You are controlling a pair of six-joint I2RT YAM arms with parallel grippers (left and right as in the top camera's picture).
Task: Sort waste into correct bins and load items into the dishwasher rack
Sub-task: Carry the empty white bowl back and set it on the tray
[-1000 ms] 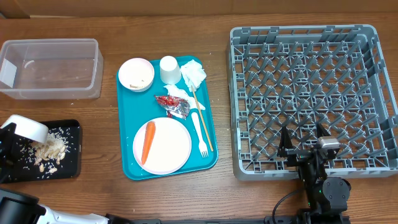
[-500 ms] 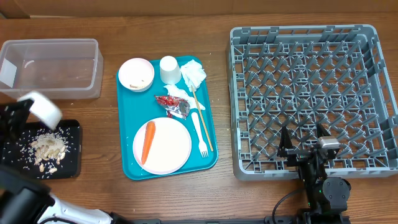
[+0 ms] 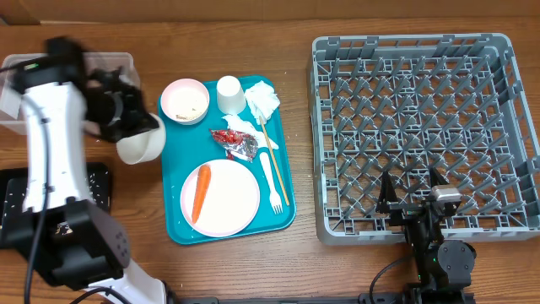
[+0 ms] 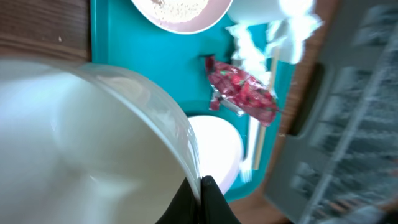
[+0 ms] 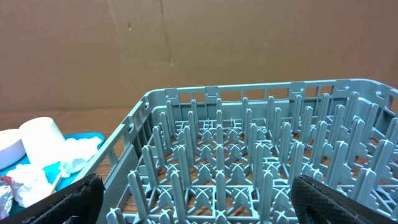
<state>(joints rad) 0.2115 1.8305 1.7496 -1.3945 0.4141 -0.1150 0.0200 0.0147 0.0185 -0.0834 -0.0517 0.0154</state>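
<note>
Gripping a white bowl (image 3: 140,145) by its rim, the left end effector (image 4: 202,190) holds it just beside the teal tray (image 3: 175,156); the right end effector (image 3: 409,192) gapes wide, empty, at the rack's (image 3: 319,127) near edge.

View over the dishwasher rack (image 5: 249,162), its grey upright pegs filling the centre before a brown cardboard wall (image 5: 186,43), framed by the widely parted dark fingers (image 5: 68,202) of the right gripper (image 5: 196,190); at left, on the teal tray (image 5: 93,137), a white cup (image 5: 40,140) beside a crumpled napkin (image 5: 78,154).
</note>
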